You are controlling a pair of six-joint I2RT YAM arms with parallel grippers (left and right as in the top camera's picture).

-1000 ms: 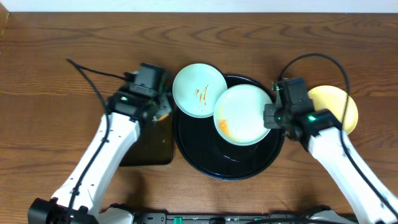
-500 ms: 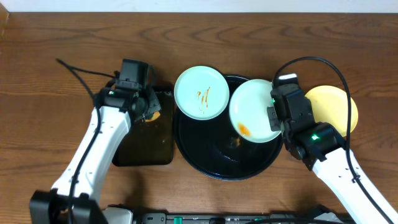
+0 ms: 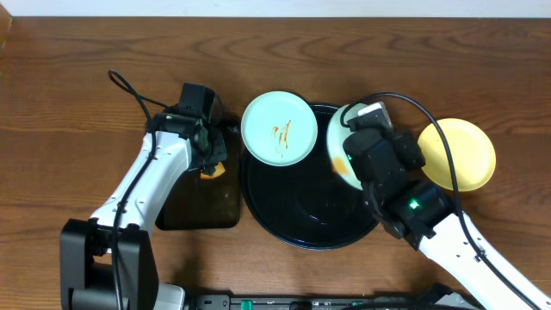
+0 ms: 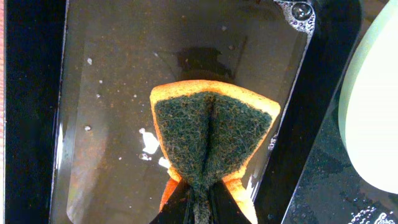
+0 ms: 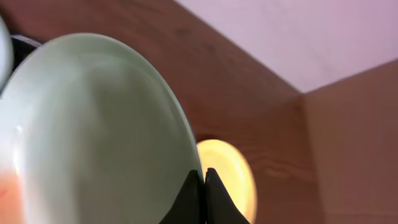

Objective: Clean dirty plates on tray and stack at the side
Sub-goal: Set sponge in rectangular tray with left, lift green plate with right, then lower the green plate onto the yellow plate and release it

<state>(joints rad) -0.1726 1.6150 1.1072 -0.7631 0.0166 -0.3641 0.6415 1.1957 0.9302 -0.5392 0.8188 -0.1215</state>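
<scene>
Right gripper (image 5: 203,183) is clamped on the rim of a tilted mint plate (image 5: 93,137) at the round tray's (image 3: 301,226) 2 o'clock. The streaked plate (image 3: 278,129) sits at 11, the yellow plate (image 3: 461,155) beyond 3. Left gripper (image 4: 199,198) pinches a sponge (image 4: 214,134) over the rectangular tray (image 4: 118,68).

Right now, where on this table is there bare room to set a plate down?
Bare: the middle of the round tray, the table left of the rectangular tray, and the strip along the back. Crowded: the round tray's back and right side, where the streaked plate, the plate in the right hand and the yellow plate are close together.
</scene>
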